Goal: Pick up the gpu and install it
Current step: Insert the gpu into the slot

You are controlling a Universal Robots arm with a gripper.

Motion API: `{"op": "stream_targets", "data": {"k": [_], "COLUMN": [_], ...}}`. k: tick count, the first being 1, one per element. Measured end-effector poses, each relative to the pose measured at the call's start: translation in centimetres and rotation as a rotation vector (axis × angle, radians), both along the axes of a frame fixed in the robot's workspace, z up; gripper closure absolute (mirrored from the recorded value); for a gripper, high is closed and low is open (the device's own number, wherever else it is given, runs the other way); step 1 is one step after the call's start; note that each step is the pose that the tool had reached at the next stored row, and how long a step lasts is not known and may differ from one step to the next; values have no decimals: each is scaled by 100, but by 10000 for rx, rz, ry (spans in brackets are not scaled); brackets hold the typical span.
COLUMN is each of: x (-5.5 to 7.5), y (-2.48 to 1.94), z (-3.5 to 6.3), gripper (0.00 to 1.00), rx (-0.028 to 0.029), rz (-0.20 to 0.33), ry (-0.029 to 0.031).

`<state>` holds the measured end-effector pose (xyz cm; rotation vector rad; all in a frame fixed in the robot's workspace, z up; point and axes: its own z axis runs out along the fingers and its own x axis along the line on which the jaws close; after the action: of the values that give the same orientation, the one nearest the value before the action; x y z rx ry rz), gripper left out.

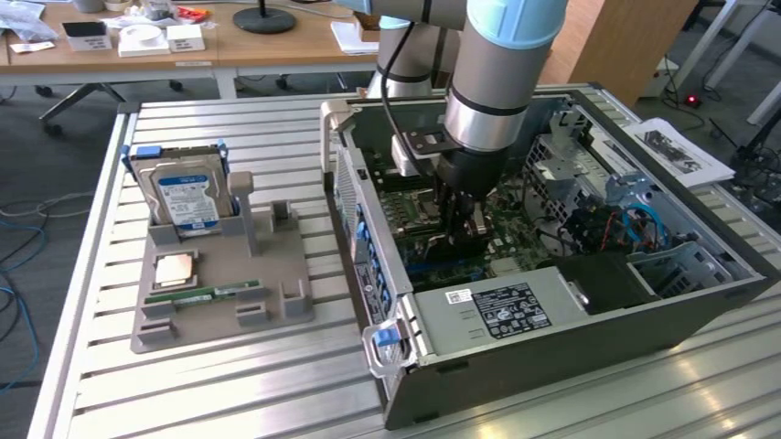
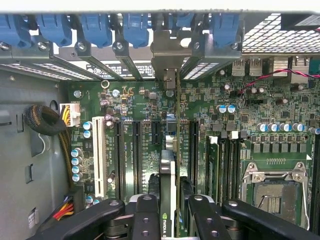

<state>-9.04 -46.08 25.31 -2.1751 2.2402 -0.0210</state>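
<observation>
We see the gpu [image 2: 171,165] standing on edge over the motherboard [image 2: 240,125], its bracket reaching the rear slot openings, with the gripper [image 2: 170,220] closed narrowly on its upper edge. We judge the card light, stiff and fragile, best held by its bare edges, away from components. The open computer case [image 1: 561,311] lies on a slatted metal table [image 1: 244,384]; beside the case a grey tray [image 1: 219,293] holds a hard drive [image 1: 186,197]. Desks stand behind.
</observation>
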Motion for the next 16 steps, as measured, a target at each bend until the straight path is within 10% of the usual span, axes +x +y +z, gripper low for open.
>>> {"op": "stream_targets", "data": {"k": [16], "x": [0], "y": [21], "z": [0], "gripper": [73], "rx": [-13], "rz": [0], "ry": [-1]}}
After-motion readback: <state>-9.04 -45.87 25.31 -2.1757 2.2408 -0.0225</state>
